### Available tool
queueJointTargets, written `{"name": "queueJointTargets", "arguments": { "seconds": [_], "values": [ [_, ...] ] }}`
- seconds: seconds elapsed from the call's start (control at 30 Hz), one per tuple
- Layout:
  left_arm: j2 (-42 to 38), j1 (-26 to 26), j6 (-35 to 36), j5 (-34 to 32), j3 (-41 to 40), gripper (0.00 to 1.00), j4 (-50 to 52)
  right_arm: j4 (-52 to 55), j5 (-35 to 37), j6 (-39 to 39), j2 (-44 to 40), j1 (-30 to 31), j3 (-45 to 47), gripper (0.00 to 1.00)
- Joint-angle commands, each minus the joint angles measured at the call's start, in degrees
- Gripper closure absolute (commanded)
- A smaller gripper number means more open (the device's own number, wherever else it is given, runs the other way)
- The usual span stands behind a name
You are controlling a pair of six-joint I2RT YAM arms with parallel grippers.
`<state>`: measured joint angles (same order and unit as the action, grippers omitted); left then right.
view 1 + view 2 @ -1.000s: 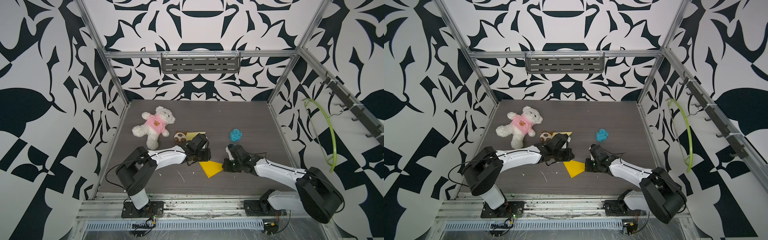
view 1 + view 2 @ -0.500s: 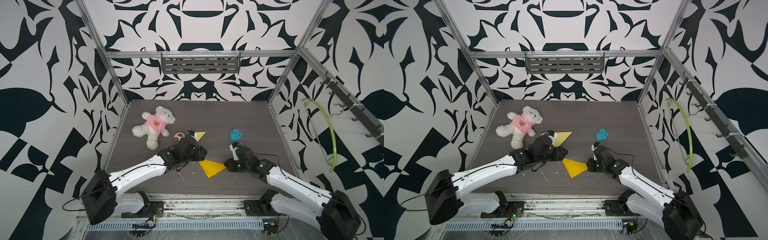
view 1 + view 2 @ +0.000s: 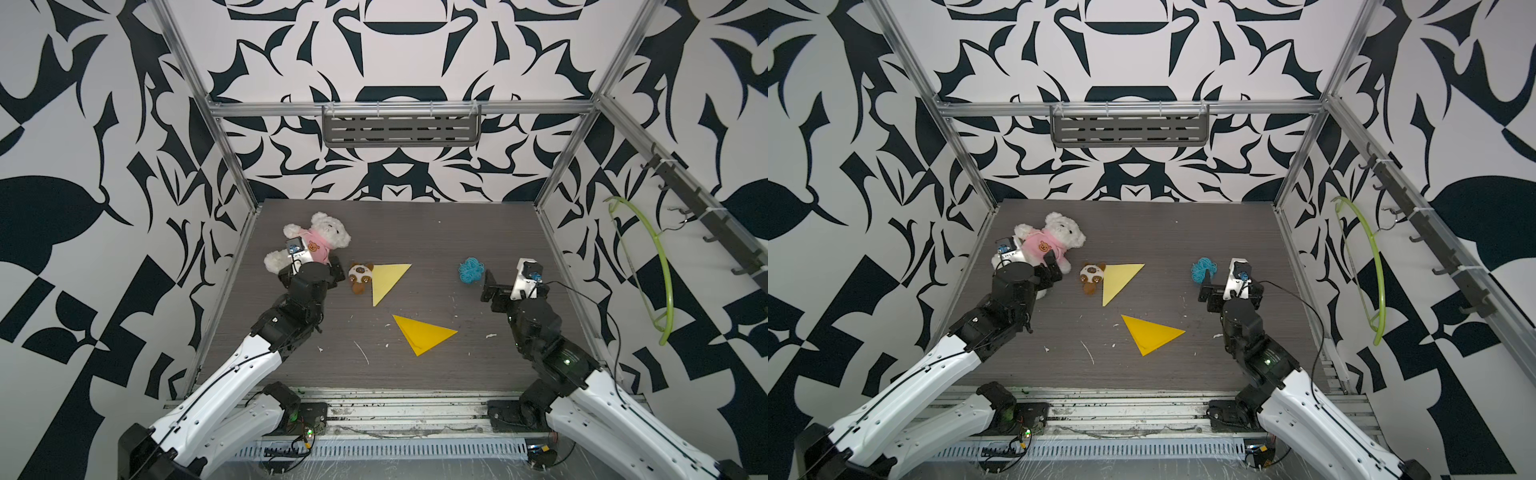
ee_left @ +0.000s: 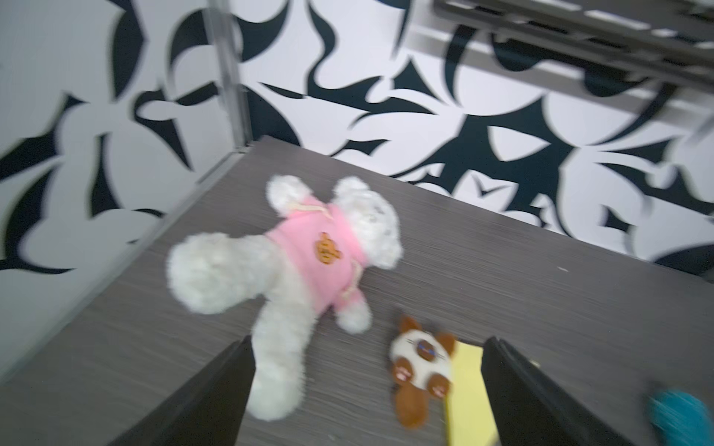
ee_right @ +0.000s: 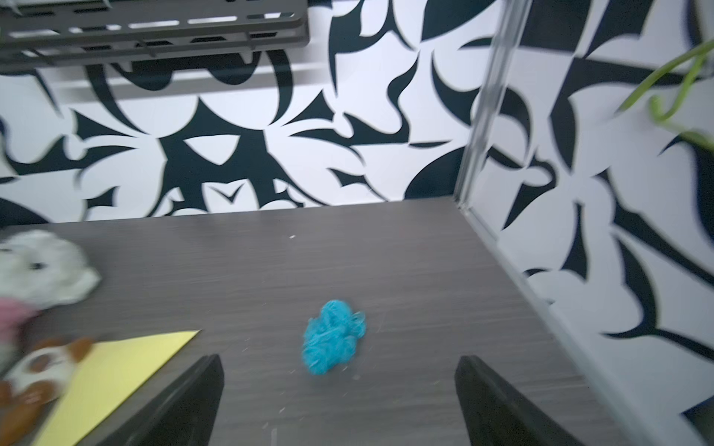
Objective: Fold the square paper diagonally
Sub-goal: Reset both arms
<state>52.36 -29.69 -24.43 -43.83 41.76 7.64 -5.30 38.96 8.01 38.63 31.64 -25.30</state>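
**Fold laid down; both hands clear of the paper**

On the grey wood-grain tabletop (image 3: 415, 232) we judge the fold complete. We keep the left hand (image 3: 310, 270) and right hand (image 3: 509, 286), each empty with jaws wide apart, raised well clear so the crease stays undisturbed. A fluffy white teddy bear (image 3: 309, 245) in pink lies far left. The square paper (image 3: 422, 334), a flat deep-yellow triangle, lies front centre between the arms. A paler triangle (image 3: 388, 278) sits beside a small plush (image 3: 359, 276), and a blue yarn ball (image 3: 471, 270) sits near the right hand.

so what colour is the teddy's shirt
Pink; the shirt shows best in the left wrist view.
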Motion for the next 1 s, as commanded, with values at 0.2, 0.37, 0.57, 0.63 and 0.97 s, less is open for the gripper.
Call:
{"name": "queueJointTargets", "arguments": {
  "seconds": [0.2, 0.37, 0.57, 0.63, 0.97],
  "values": [
    [9.3, 19.0, 12.4, 6.9, -9.4, 0.01, -15.1, -29.4, -10.8, -7.6, 28.5, -24.1, 3.4, 0.00],
    [16.4, 20.0, 16.5, 12.0, -14.2, 0.01, -28.2, -32.5, -16.5, -8.6, 33.1, -25.2, 3.1, 0.00],
    [29.7, 20.7, 21.3, 17.9, -15.7, 0.01, -44.6, -35.0, -22.9, -7.0, 35.9, -26.3, 2.4, 0.00],
    [30.3, 21.3, 23.5, 21.9, -16.0, 0.01, -47.7, -34.6, -26.1, -7.7, 36.5, -26.9, 1.7, 0.00],
    [36.0, 26.2, 20.5, 28.8, -20.5, 0.01, -58.9, -50.5, -28.9, -7.9, 45.0, -26.9, 9.7, 0.00]
  ]
}}
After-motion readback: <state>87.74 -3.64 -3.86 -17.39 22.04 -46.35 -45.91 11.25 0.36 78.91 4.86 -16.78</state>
